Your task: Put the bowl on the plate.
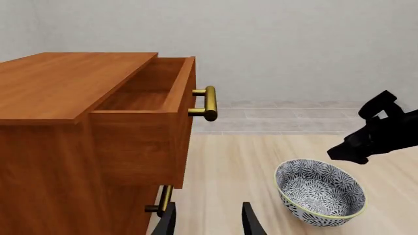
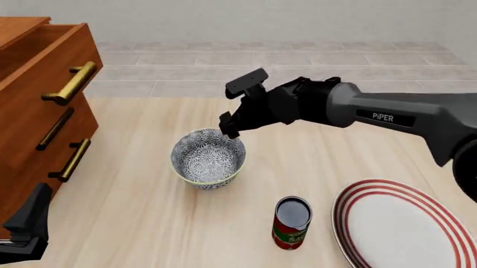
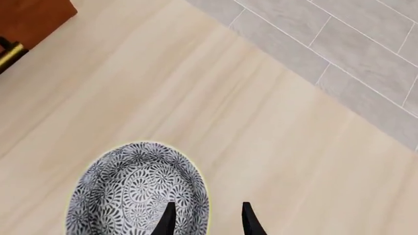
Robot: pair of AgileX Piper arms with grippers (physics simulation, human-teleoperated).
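The bowl (image 2: 209,160), grey-and-white floral with a pale rim, stands upright on the wooden table left of centre. It also shows in both wrist views, as the bowl (image 3: 134,193) and the bowl (image 1: 320,193). My right gripper (image 2: 228,128) hovers at its far rim, tilted down. In its wrist view the right gripper (image 3: 207,208) is open, one finger over the bowl's inside and the other outside the rim. The white plate (image 2: 402,226) with red rings lies at the front right. My left gripper (image 2: 30,220) sits low at the front left, and the left gripper (image 1: 205,213) is open and empty.
A wooden cabinet (image 2: 37,106) with brass handles stands at the left, its top drawer (image 1: 150,93) pulled open. A red can (image 2: 292,223) stands between bowl and plate. The right arm (image 1: 379,132) crosses the left wrist view above the bowl.
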